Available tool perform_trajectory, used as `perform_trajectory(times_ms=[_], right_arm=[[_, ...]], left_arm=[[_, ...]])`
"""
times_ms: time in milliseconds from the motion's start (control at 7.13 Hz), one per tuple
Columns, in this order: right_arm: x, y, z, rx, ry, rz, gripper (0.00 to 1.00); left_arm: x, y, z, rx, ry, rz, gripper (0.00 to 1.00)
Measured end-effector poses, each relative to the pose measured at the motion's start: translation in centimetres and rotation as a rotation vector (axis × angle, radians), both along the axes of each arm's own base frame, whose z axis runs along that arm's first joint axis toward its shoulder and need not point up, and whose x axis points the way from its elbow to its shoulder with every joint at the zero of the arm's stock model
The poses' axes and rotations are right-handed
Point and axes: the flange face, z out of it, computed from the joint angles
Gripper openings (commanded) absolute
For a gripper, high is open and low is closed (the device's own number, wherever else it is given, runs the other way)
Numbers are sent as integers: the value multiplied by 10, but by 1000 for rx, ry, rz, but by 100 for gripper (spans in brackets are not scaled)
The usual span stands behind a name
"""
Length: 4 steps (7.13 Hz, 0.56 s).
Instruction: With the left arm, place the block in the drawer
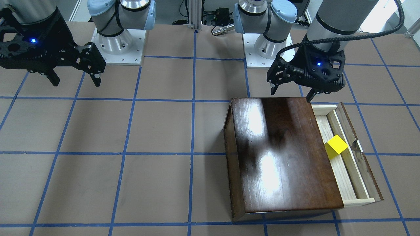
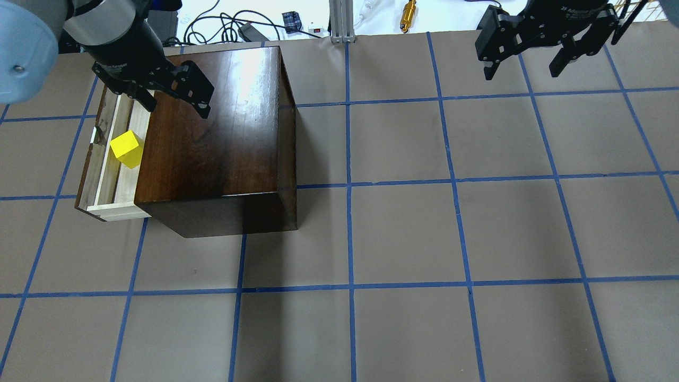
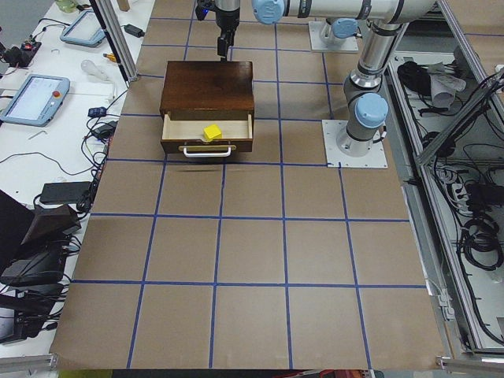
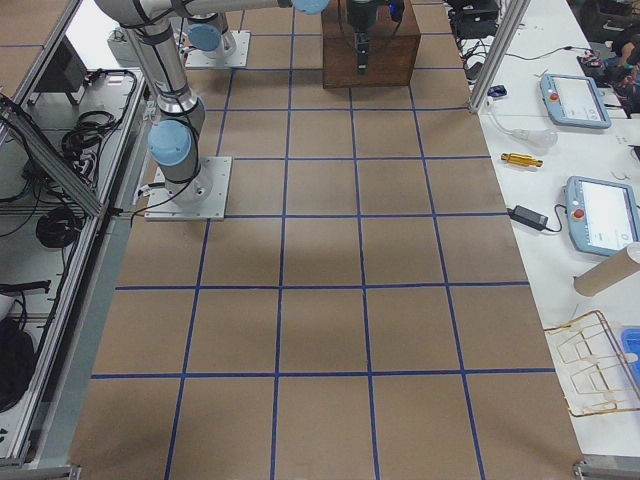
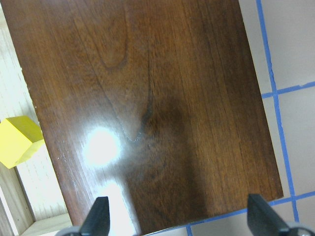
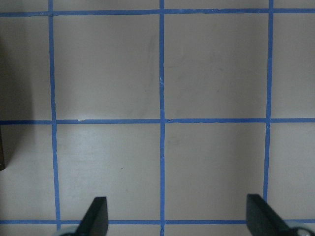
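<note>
Left arm (image 1: 341, 19) hovering, jaws pointing down, spread wide. Right arm (image 1: 29, 9) well apart, jaws likewise spread.

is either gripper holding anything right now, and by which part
Nothing is held. The left gripper and right gripper are open and empty; the yellow block lies in the drawer.

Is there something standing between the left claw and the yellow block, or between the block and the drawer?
Nothing visible does. The left claw hangs open above the wooden box, near its drawer side, and the block already lies in the open drawer, uncovered from above, just beside the box's edge.
</note>
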Motion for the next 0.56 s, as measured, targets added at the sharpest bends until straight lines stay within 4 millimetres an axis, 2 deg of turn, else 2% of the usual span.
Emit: perform_trajectory(times_ms=[561], right_arm=[[0,0,0,1,0,0,100]], left_arm=[[0,0,1,5,6,2,97]])
